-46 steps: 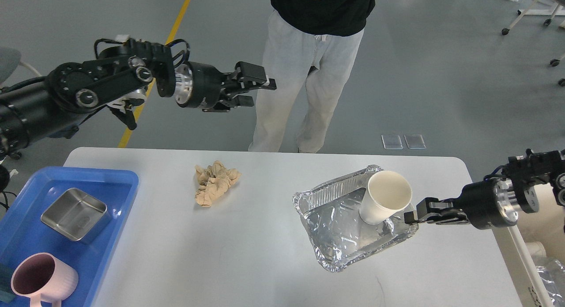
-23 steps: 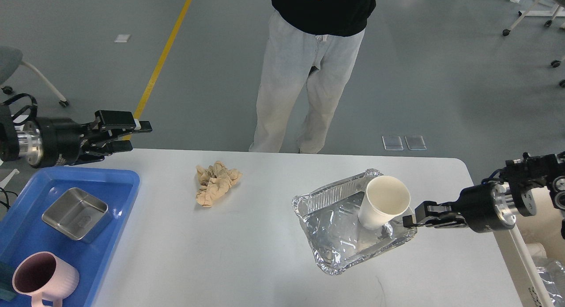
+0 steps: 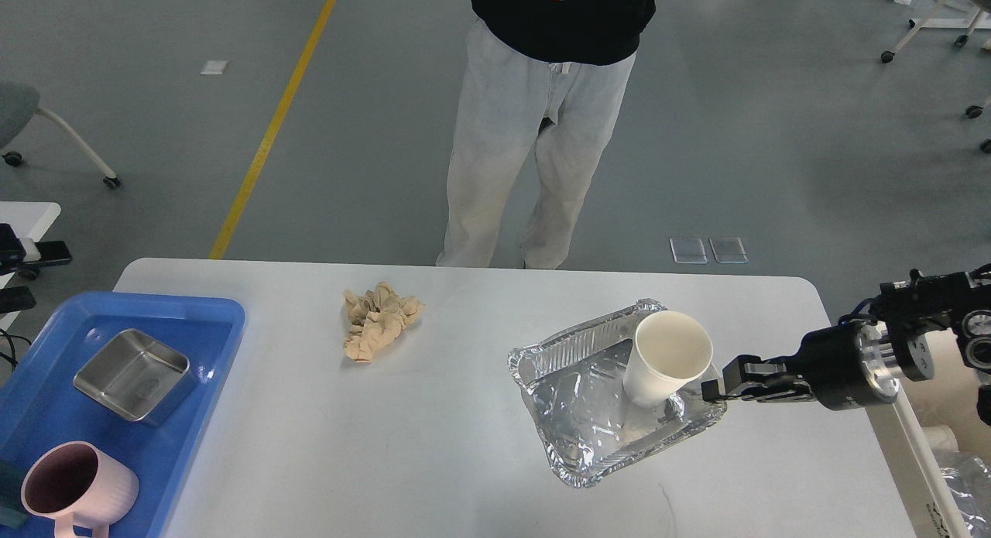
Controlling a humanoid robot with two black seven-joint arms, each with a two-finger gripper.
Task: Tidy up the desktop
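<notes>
Head view: paper cup (image 3: pixel 666 358) inside foil tray (image 3: pixel 588 414); right tool (image 3: pixel 716 387) clamped on tray rim; left tool (image 3: pixel 23 271) unclear.

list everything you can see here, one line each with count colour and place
desktop: 1, white, fills the lower view
foil tray: 1, silver, right of centre, held above the desktop by the right claw
paper cup: 1, white, tilted inside the foil tray
crumpled paper: 1, tan, far centre-left of the desktop
blue tray: 1, blue, left edge of the desktop
metal dish: 1, steel, in the blue tray
mug: 1, pink, near corner of the blue tray
person: 1, black top, grey trousers, beyond the desktop
right claw: 1, black, at the foil tray's right rim
left claw: 1, black, left edge, mostly cropped
</notes>
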